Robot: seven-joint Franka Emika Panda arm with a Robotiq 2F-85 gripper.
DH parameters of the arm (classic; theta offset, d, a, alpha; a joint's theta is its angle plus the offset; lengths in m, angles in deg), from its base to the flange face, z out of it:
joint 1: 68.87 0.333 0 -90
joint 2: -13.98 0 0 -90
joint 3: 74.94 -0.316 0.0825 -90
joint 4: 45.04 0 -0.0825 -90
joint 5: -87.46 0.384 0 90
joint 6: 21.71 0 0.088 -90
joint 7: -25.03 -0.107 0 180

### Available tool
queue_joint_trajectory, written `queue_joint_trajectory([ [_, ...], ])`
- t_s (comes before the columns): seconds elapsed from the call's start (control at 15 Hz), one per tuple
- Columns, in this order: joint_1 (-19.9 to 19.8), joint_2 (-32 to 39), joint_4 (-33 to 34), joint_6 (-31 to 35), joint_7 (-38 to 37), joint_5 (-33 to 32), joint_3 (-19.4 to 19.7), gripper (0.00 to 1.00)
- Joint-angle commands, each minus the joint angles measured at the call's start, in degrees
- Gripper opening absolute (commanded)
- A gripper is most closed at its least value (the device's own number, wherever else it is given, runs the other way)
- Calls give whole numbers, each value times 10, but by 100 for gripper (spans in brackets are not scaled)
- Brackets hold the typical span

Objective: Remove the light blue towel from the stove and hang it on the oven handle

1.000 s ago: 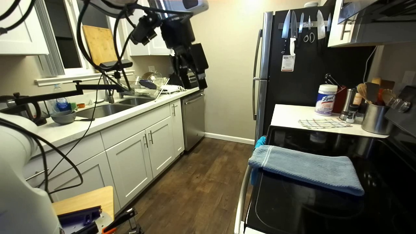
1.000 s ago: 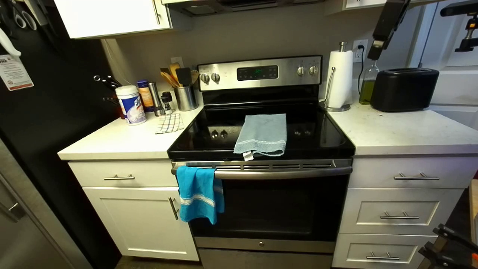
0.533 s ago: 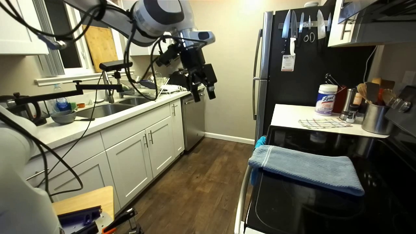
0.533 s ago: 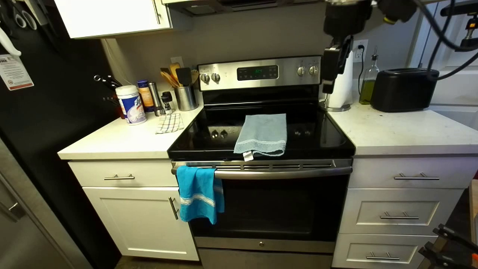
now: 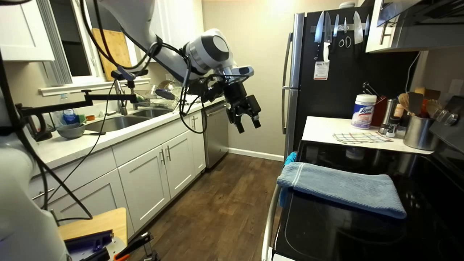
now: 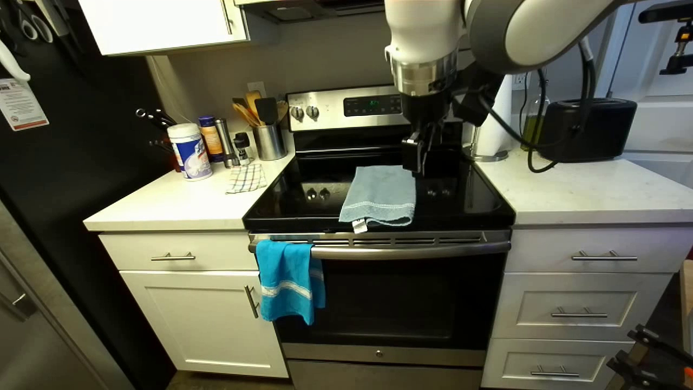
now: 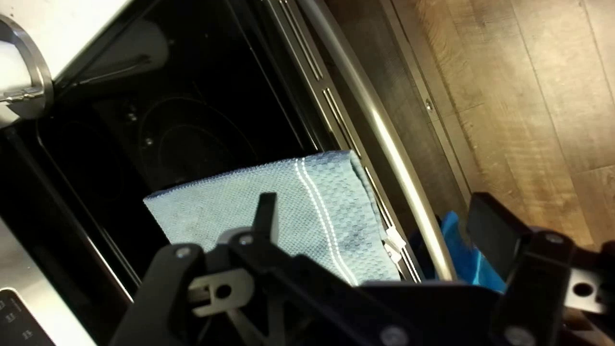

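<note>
Glossy and black, the stove [image 5: 326, 232] bears the light blue towel [image 5: 340, 186], unmoved. Against half a second ago, the pincer [image 5: 248, 126] hangs lower, shifted toward four-thirty in an exterior view, its fingers [image 7: 264, 218] wide apart; the towel lies clear of it, at four o'clock.

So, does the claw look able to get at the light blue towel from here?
Likely yes. The claw hangs open, and in the wrist view nothing visible lies on the light blue towel or between it and the claw. It would need to come closer first.
</note>
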Motion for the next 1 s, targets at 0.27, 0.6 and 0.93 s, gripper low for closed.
queue_joint_trajectory([
  [0.27, 74, 117, 39, -7, -66, -132, 60, 100],
  [0.6, 100, 155, 49, -19, -61, -187, 81, 100],
  [0.93, 115, 190, 65, -22, -72, -270, 92, 100],
])
